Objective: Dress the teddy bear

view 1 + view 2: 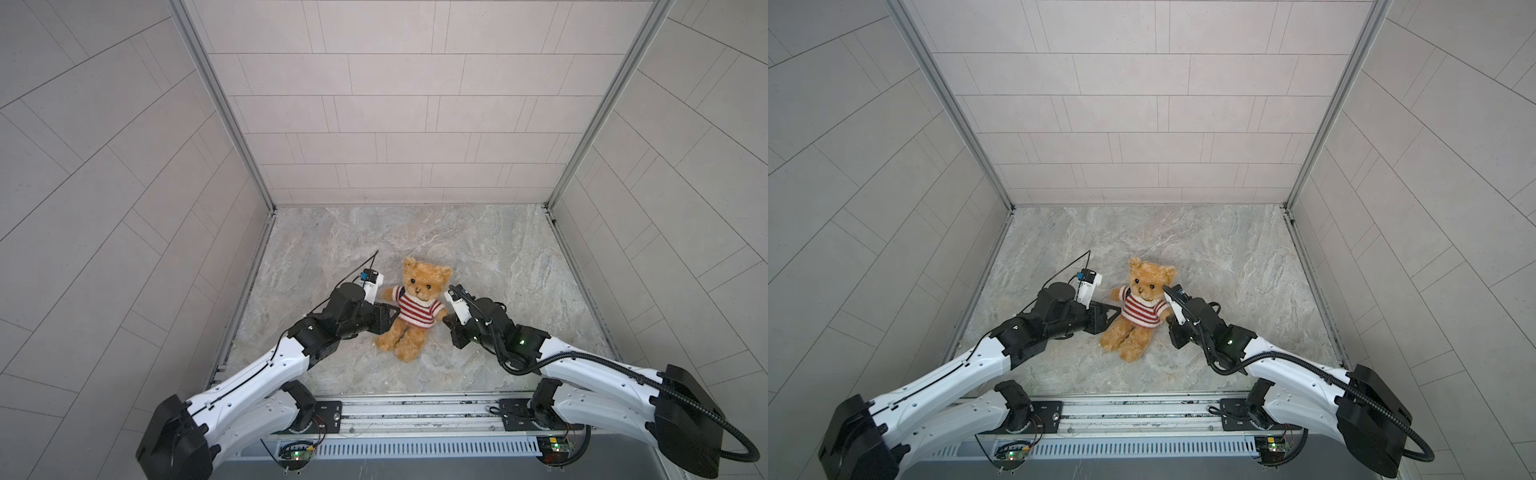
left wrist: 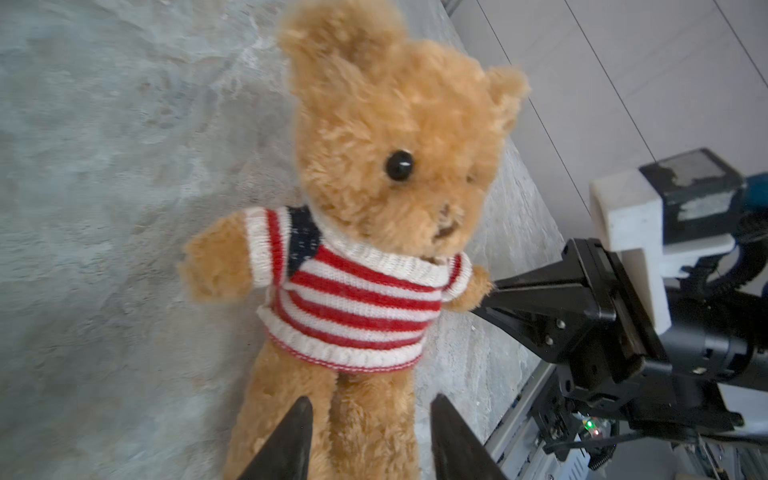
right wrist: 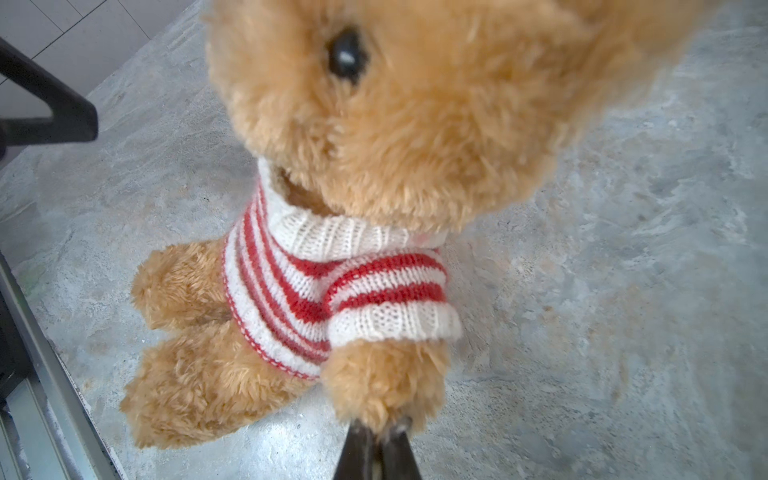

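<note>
The teddy bear [image 1: 415,309] lay on its back at the centre of the marbled tabletop [image 1: 519,266] in both top views [image 1: 1140,309], head toward the far wall, wearing a red-and-white striped sweater [image 1: 417,312]. The left gripper [image 2: 372,398] sat just beside the bear's flank, left of centre in a top view. In the left wrist view its fingers [image 2: 291,440] stood apart at the lower edge, one on either side of a plush leg; whether they touched the fur could not be told. The right gripper [image 3: 380,426] came in from the right of the bear, its fingers pressed together and pinching the tip of the paw that stuck out of the sleeve cuff.
</note>
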Controlling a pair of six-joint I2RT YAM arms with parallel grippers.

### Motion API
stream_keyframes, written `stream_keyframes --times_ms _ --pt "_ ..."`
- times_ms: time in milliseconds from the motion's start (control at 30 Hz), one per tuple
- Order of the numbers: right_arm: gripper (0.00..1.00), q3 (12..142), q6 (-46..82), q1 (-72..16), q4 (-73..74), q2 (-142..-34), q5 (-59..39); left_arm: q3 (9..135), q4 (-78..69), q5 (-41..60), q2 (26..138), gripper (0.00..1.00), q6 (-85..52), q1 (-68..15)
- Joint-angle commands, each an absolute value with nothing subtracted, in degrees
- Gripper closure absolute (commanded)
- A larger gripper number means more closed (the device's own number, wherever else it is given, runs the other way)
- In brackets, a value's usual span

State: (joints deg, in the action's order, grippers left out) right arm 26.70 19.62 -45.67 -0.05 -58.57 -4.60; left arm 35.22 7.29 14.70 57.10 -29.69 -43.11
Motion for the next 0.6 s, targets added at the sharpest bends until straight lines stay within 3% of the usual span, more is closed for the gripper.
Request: stream_keyframes --times_ms 0,267,567 --pt "1.0 28.4 18.0 -46.0 -0.2 -57.6 -3.4 39.1 7.6 8.5 61.8 0.51 -27.7 -47.0" --pt "1.0 28.1 17.3 -46.3 -0.1 -56.3 -3.3 43.8 7.0 0.2 70.1 0.43 -25.8 -52.5" --pt "1.0 28.1 16.4 -46.4 0.3 -57.4 -4.4 46.7 3.3 -3.1 78.9 0.45 -28.6 -52.8"
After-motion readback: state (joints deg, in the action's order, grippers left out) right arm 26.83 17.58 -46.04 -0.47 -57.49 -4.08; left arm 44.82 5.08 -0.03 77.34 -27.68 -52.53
